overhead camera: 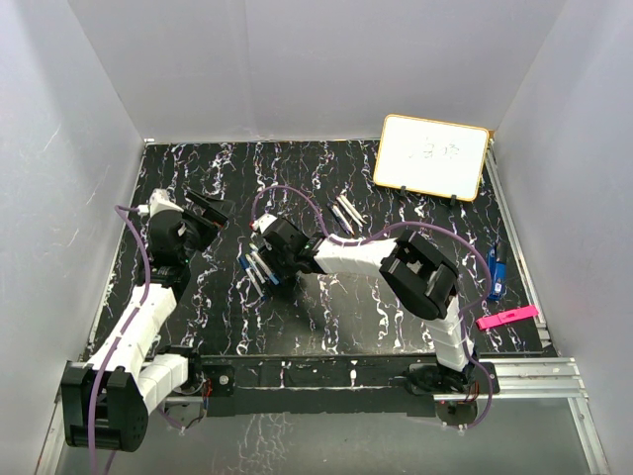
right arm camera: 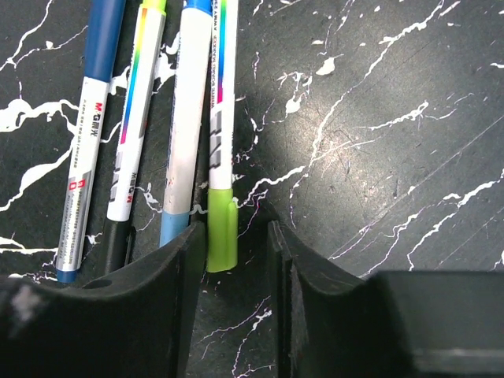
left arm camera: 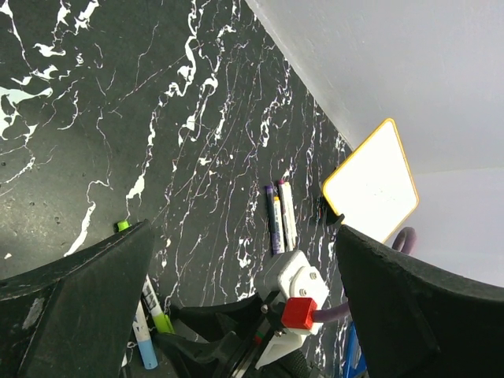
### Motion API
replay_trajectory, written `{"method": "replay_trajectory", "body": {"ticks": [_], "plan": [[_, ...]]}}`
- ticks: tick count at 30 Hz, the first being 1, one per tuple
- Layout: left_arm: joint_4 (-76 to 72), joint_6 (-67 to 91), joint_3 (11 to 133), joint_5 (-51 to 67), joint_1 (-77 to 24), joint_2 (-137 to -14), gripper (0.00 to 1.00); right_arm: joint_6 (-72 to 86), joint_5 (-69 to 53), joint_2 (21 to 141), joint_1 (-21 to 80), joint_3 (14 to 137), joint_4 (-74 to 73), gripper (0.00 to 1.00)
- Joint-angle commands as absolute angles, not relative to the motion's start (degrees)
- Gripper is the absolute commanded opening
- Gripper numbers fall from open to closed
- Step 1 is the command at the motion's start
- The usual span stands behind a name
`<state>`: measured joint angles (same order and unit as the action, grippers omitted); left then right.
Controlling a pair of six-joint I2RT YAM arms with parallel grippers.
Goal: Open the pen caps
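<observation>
Several pens (right arm camera: 181,118) lie side by side on the black marbled table, seen in the top view under my right gripper (overhead camera: 262,259). In the right wrist view the rightmost pen's green pen cap (right arm camera: 222,235) sits between the jaws of my right gripper (right arm camera: 235,236). It lies against the left finger (right arm camera: 169,276), with a gap to the right finger (right arm camera: 287,283), so the jaws stand narrowly open around it. Four more pens (overhead camera: 346,210) lie farther back. My left gripper (overhead camera: 206,211) hovers wide open and empty, left of the pens, also shown as left gripper (left arm camera: 244,230).
A whiteboard (overhead camera: 432,156) leans at the back right. A blue chunky object (overhead camera: 497,269) and a pink strip (overhead camera: 506,318) lie near the right edge. A small green piece (left arm camera: 122,226) peeks out beside my left finger. White walls enclose the table.
</observation>
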<state>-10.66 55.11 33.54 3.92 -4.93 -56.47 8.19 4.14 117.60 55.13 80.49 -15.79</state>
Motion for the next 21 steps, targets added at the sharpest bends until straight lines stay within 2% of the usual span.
{"method": "replay_trajectory", "body": {"ticks": [1, 13, 16, 21], "plan": [[-11.1, 55.3, 32.6, 5.0, -4.3, -54.8, 0.98, 7.9, 4.6, 118.1, 55.7, 82.8, -16.4, 0.32], [-12.1, 54.9, 32.5, 6.8, -4.2, -55.0, 0.99, 10.4, 9.0, 117.0, 55.6, 81.6, -16.2, 0.08], [-13.7, 54.8, 32.3, 8.8, -4.2, -55.8, 0.99, 11.4, 11.3, 115.6, 55.6, 80.8, -15.0, 0.05], [-18.5, 56.1, 32.8, 15.9, -4.2, -61.6, 0.98, 11.9, 15.1, 110.8, 55.4, 77.4, -11.6, 0.04]]}}
